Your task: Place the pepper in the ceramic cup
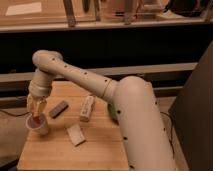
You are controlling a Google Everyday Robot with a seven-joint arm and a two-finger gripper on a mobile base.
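The ceramic cup (40, 126) stands near the left edge of the wooden table (90, 150). It is small and off-white. My gripper (36, 111) slants down right over the cup's rim. An orange-red patch, the pepper (33, 120), shows at the gripper's tip, at the mouth of the cup. I cannot tell whether the pepper is held or lies in the cup. The arm reaches across the table from the right.
A dark bar (58, 108) lies just right of the cup. A white oblong object (87, 108) lies at mid-table. A pale wedge-shaped block (76, 134) lies in front of it. The green bowl (111, 112) is mostly hidden behind my arm. A dark shelf runs behind the table.
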